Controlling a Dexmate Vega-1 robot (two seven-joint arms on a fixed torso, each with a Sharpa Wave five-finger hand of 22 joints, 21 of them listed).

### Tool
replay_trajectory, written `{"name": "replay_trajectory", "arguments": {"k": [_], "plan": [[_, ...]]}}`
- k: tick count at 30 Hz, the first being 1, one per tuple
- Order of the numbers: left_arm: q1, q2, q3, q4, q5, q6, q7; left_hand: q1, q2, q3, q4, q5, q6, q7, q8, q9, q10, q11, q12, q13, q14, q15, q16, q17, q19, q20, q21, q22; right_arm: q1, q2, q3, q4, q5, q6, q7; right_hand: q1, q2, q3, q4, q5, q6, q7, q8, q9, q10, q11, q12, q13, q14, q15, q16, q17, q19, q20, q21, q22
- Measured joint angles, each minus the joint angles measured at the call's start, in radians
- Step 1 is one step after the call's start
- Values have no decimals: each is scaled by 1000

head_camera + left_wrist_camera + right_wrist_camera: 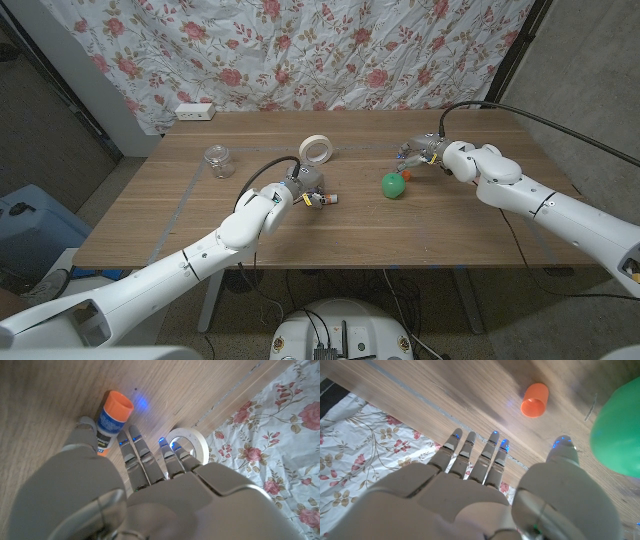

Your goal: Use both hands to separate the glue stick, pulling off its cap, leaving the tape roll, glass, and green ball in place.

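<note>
Two pieces of the glue stick lie apart on the wooden counter (450, 240): the body (326, 200) near centre, orange end pointing toward 3 o'clock, and the orange cap (408, 174) well off toward 2 o'clock from it. The green ball (393, 186) sits between them, just beside the cap at approx its 7 o'clock.

L hand (305, 187) is at the body's 9 o'clock end. In the left wrist view its fingers (142, 457) reach out straight, slightly apart, w/ the thumb alongside the body's label; can't tell if it touches or grips the tube. Same view shows the body (111, 417) w/ a blue-white label and orange end, and the tape roll (192, 442) past the fingertips.

R hand (425, 155) is at the cap's 12–1 o'clock. In the right wrist view its fingers (475, 457) are straight, close together, holding nothing; the cap (535, 400) lies on the wood beyond them, apart from the hand, w/ the ball (617, 435) near the thumb.

Tape roll (316, 150) stands on edge at 12 o'clock of the L hand. Glass (218, 159) is upright toward 9 o'clock of the roll, well apart
</note>
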Motion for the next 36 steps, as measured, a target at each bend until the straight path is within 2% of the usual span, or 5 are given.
{"name": "replay_trajectory", "arguments": {"k": [8,13,16,23,36], "plan": [[1,1,-7,-12,9,8,-41,-42,-7,-12,1,0,-120,26,0,-4,-132,4,0,0,-45,-1,0,-3,-31,3,0,0,1,-1,3,-6,14,-1,10,-29,6,-18,10,16,-66,17,-23,0,-67,22,-4,-5,-23,2,-18,-3,-7,7,0,0],[2,1,-12,-20,14,16,-62,-60,-3,-19,2,0,-167,41,0,-9,-194,5,0,0,-65,0,0,0,-50,11,0,0,0,-2,5,-10,19,-5,12,-44,-2,-20,11,20,-87,20,-27,0,-86,29,-4,-10,-32,0,-22,-3,-12,12,0,0],[4,2,-16,-26,16,21,-72,-74,-1,-21,4,0,-189,46,0,-9,-224,5,0,0,-82,0,0,0,-59,19,0,0,-2,-3,7,-13,23,-7,12,-55,8,-25,17,24,-102,28,-27,0,-102,37,-4,-9,-43,0,-28,-7,-12,12,0,0],[13,7,-35,-53,18,33,-95,-138,2,-38,22,-4,-229,57,0,-9,-273,16,0,0,-116,2,0,0,-87,26,0,0,-10,-6,16,-26,40,-20,16,-82,12,-39,31,28,-156,28,-41,-5,-163,55,-8,-14,-75,33,-42,-7,-12,12,0,0],[67,23,-90,-116,-14,72,-74,-188,16,-51,34,-4,-278,67,0,-8,-354,49,0,-5,-143,0,0,0,-96,36,0,0,-55,-22,56,-76,101,-57,-11,-133,14,-64,56,28,-222,50,-45,-9,-228,78,-8,-24,-109,74,-66,-12,-19,19,0,0]]}}
